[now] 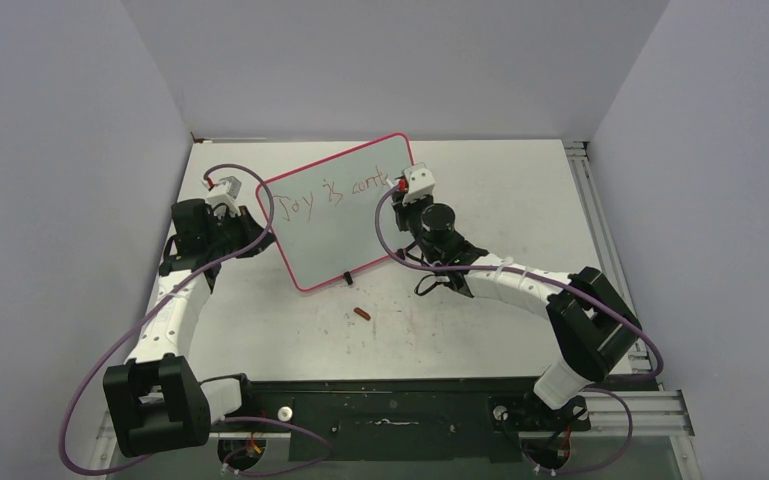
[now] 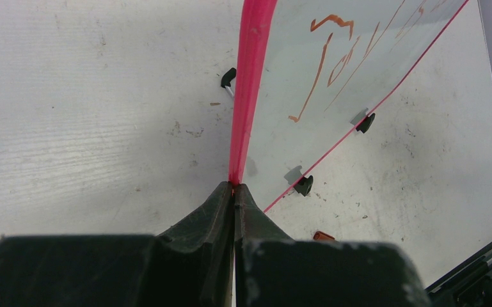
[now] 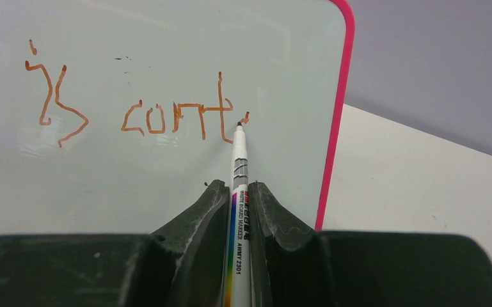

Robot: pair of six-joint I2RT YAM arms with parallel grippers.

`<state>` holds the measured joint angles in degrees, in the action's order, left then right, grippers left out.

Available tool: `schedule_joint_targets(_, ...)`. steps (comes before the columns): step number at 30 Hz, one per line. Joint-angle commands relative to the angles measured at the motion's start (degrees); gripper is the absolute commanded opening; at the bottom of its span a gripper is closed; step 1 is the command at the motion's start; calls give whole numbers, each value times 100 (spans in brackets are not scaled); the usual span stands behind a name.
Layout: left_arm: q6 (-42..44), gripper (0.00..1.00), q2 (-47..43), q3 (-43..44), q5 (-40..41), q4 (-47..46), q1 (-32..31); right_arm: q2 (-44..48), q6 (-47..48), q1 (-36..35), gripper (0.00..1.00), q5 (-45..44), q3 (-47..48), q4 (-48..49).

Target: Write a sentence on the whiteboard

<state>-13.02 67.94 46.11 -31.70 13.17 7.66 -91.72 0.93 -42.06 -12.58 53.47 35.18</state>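
The whiteboard (image 1: 345,215), pink-framed, lies tilted at the table's middle back. Its reddish-brown sentence (image 1: 328,194) reads "Joy is cont" with a small stroke begun after the t. My left gripper (image 1: 263,237) is shut on the board's left pink frame edge (image 2: 246,89). My right gripper (image 1: 400,196) is shut on a white whiteboard marker (image 3: 238,211). The marker's tip (image 3: 239,125) touches the board just right of "cont" (image 3: 176,118), near the right frame (image 3: 334,121).
A small red marker cap (image 1: 362,315) lies on the tabletop in front of the board; it also shows in the left wrist view (image 2: 324,236). The board's black feet (image 2: 304,185) rest on the table. Grey walls close in the back and sides.
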Motion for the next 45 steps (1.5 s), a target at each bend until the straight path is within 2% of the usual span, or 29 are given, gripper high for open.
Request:
schedule_joint_targets(1,37,0,-113,188,-101,-174,-19,54,57,-58,5,33,-38,-33)
schedule_joint_targets(24,27,0,-98,188,-117,-184,-11,67,-14,-75,5,-590,-94,-52)
schedule_joint_targets(45,28,0,-87,197,-108,-183,-16,-176,117,-77,5,-508,383,266)
